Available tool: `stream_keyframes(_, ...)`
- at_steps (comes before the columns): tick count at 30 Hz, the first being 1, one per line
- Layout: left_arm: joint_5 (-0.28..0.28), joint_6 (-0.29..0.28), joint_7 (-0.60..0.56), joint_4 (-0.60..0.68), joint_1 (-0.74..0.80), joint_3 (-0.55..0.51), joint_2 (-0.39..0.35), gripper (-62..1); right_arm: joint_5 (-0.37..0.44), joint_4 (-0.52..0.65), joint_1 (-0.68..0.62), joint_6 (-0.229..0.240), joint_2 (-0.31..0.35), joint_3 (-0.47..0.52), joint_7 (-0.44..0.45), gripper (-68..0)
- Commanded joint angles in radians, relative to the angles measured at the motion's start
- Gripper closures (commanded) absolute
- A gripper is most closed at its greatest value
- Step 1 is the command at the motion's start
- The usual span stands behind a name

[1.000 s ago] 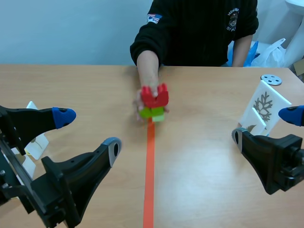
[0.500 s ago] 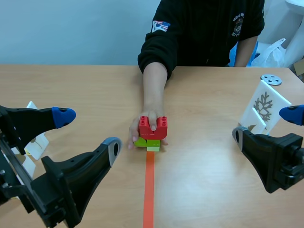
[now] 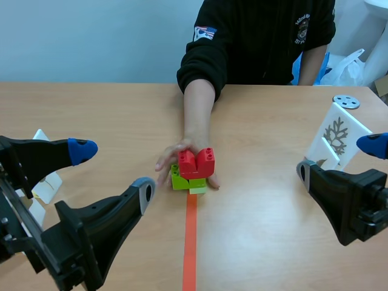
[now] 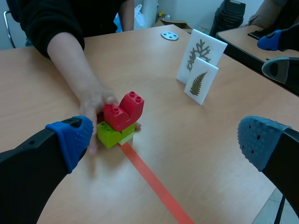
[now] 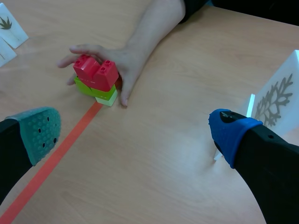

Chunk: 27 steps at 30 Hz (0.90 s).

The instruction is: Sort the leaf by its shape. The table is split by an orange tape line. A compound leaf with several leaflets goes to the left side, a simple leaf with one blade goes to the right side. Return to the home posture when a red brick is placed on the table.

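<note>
I have both claws spread wide with nothing in them, the left gripper (image 4: 163, 135) and right gripper (image 5: 135, 130) low at their own sides. The red brick (image 3: 197, 163) sits on green bricks (image 3: 180, 180) at the far end of the orange tape line (image 3: 190, 242), with a person's hand (image 3: 179, 153) cupped behind it. The leaf cards (image 3: 337, 136) stand just beside my right gripper, and more cards (image 3: 47, 182) sit by the left.

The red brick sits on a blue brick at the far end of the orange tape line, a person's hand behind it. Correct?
No. The scene view shows the red brick on lime-green bricks, not a blue one. It does stand at the far end of the orange tape line, with the person's hand behind it.
</note>
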Motion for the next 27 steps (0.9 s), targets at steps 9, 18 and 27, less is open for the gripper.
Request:
stream_keyframes(9, 0.042, 0.021, -0.011, 0.003, -0.003, -0.001, -0.001, -62.3, 0.011, 0.004, 0.001, 0.000, 0.005, 0.003, 0.019, -67.9)
stream_keyframes(18, 0.042, 0.021, -0.011, 0.003, -0.003, -0.001, -0.001, -62.3, 0.011, 0.004, 0.001, 0.000, 0.005, 0.003, 0.020, -67.9)
stream_keyframes(27, 0.042, 0.021, -0.015, 0.003, -0.003, -0.001, 0.000, -62.3, 0.011, 0.004, 0.001, 0.000, 0.005, 0.003, 0.020, -67.9)
